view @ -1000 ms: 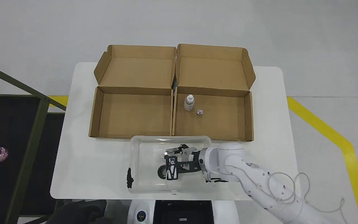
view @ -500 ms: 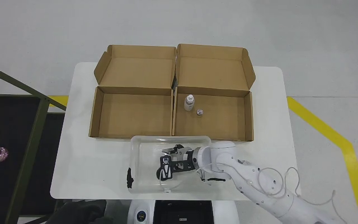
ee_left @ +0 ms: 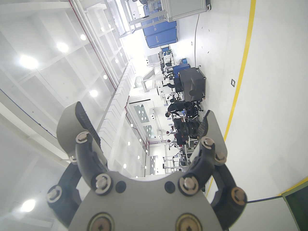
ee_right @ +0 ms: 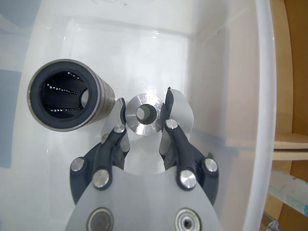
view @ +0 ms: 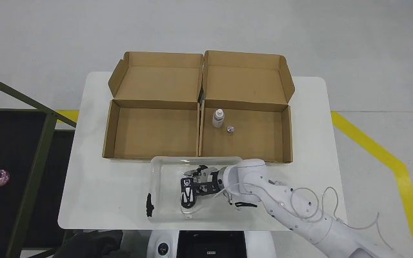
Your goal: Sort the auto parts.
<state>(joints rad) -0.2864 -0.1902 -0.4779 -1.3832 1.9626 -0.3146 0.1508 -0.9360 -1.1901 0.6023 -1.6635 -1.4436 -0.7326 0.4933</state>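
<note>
Silvery metal bushing point(ee_right: 133, 118) with a bored centre sits on the floor of the clear plastic bin point(view: 155, 162) at the tabletop's point(view: 90, 187) 6 o'clock edge. It is pinched by the right end effector point(ee_right: 144, 105) — both pads touch its sides. A large steel linear bearing with a black bore point(ee_right: 101, 97) lies just beside it. Two open cardboard boxes point(view: 155, 132) stand at the bin's 12 o'clock. The left end effector point(ee_left: 144, 118) gapes wide, holding nothing.
</note>
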